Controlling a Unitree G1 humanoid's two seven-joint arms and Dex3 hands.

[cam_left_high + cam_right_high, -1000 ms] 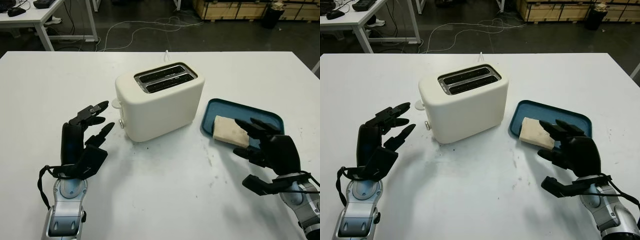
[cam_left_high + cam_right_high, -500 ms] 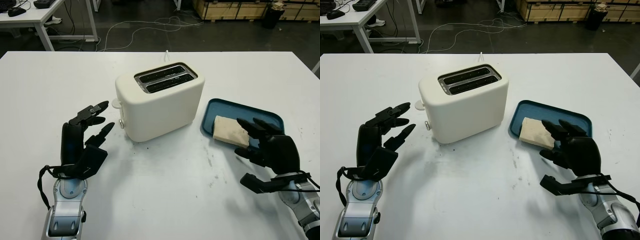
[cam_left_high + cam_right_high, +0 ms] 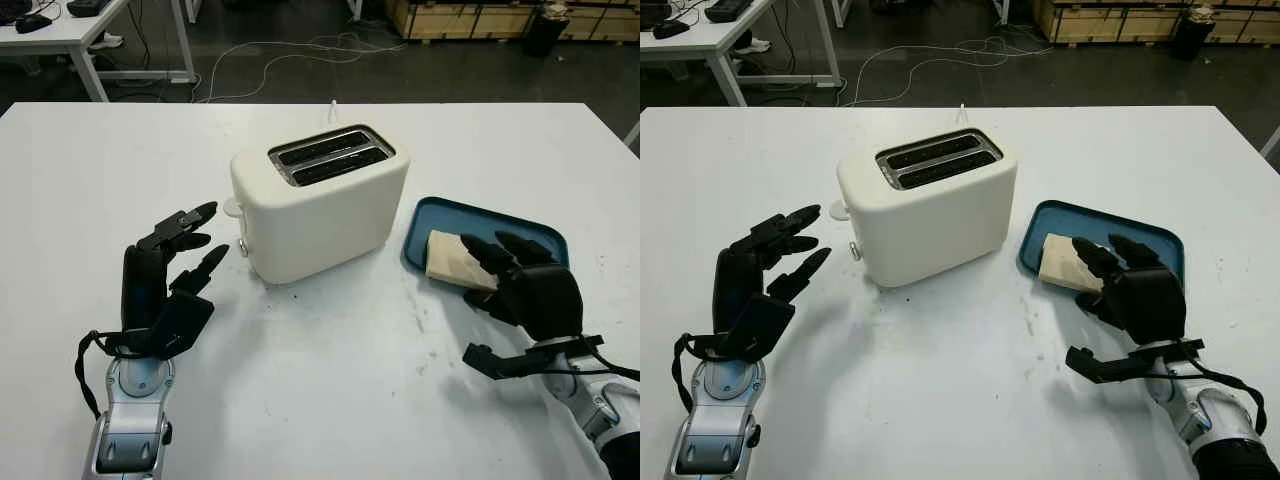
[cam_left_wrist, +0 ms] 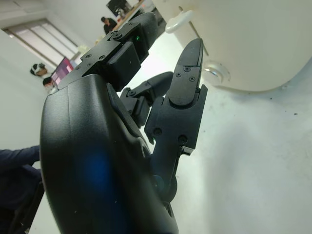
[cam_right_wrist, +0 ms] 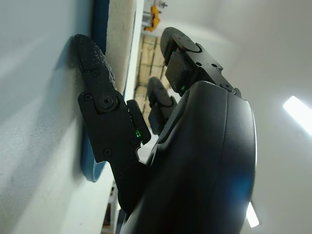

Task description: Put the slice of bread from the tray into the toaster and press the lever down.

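The released right robot hand (image 3: 525, 290) overhangs the bread (image 3: 450, 258); a shallow pinch could skid it across the tray (image 3: 455, 213).

The black three-fingered left hand (image 4: 146, 122) is open above the white counter (image 4: 253, 161), its fingertips near the cream plastic toaster (image 4: 253, 44), beside the toaster's rounded lever knob (image 4: 179, 22) and small round dial (image 4: 214, 74).

A white table (image 3: 330, 400) carries the scene. At 11 o'clock stands another table (image 3: 70, 40) with dark gear on it. A cable (image 3: 290, 55) loops over the floor at 12. Crates (image 3: 470, 18) sit at 1 o'clock.
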